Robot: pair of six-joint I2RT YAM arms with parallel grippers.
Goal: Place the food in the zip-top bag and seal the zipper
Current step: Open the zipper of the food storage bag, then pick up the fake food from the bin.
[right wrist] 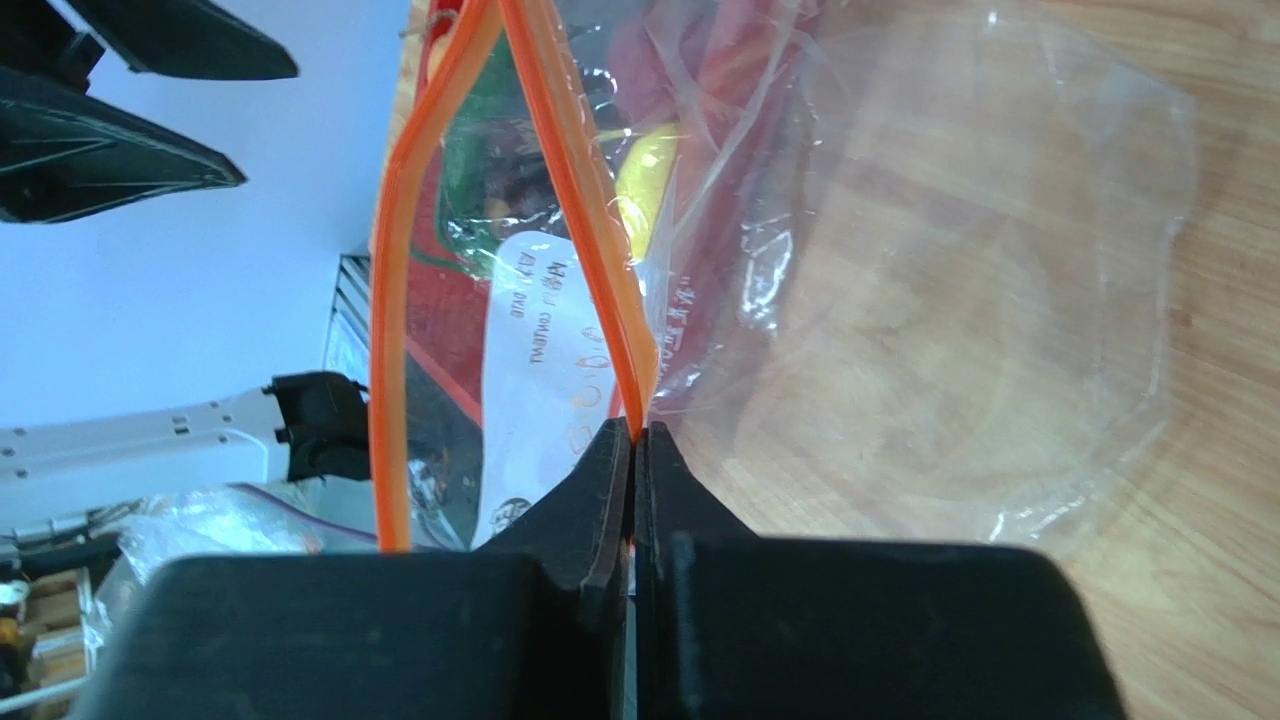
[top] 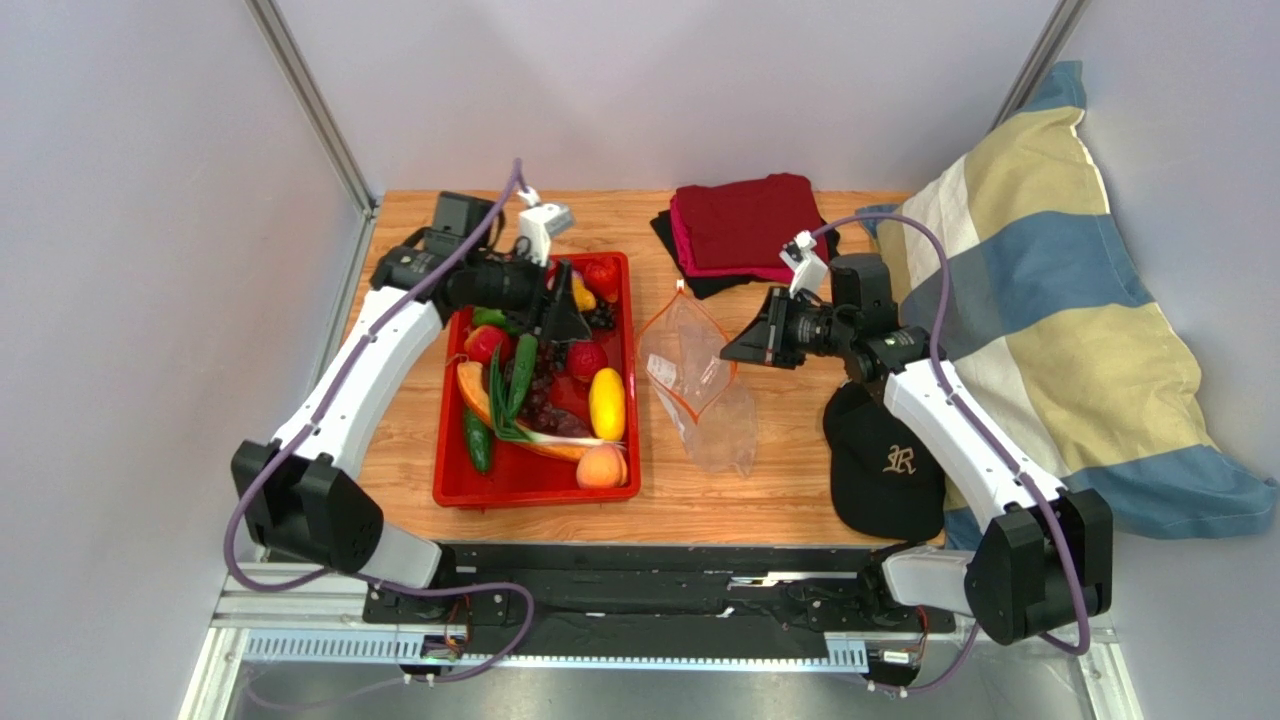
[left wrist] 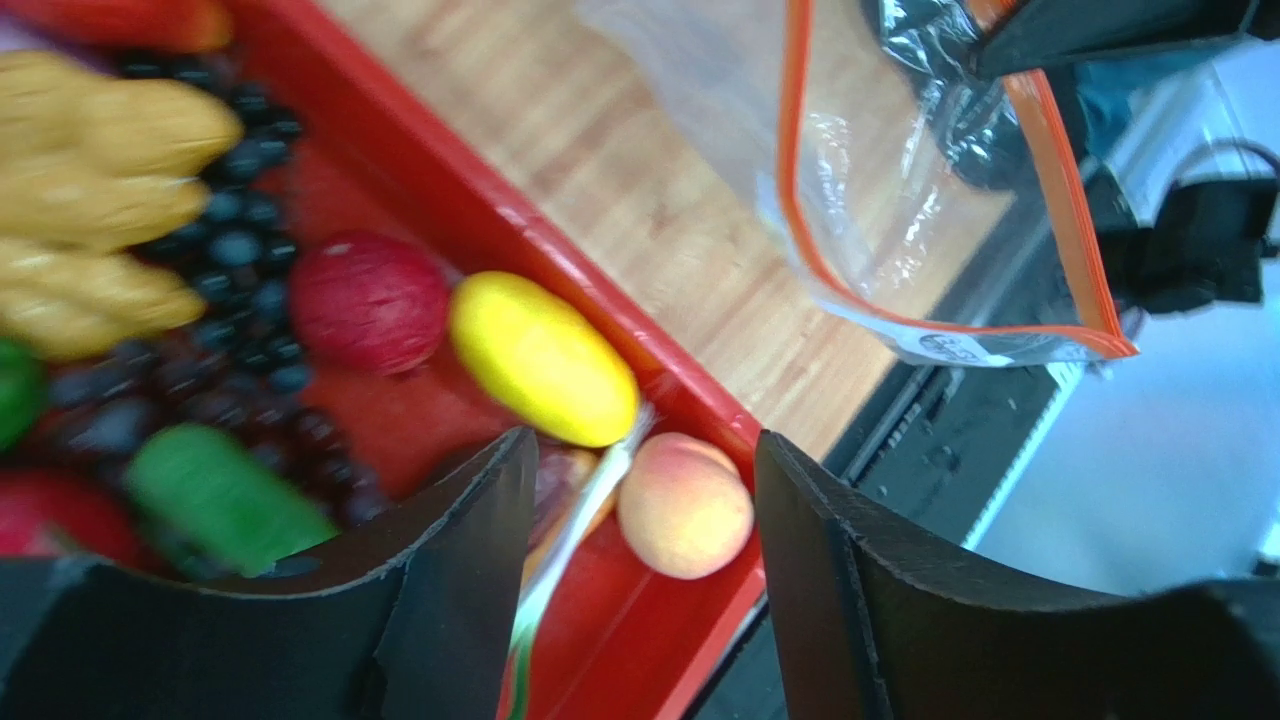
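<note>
The right fingers (right wrist: 619, 477) are pressed shut on the thin orange-red zipper strip (right wrist: 579, 195) of the clear plastic zip-top bag (top: 700, 387). They hold the bag's mouth up and open, while the rest of it lies on the wooden worktop (top: 781, 503), just right of the red plastic tray (top: 526, 497). The left fingers (top: 567, 312) hover above the tray, spread apart and holding nothing. The glossy toy food lies in the tray, including a yellow lemon (left wrist: 541, 357), a peach (left wrist: 684, 506) and dark grapes (left wrist: 226, 248).
</note>
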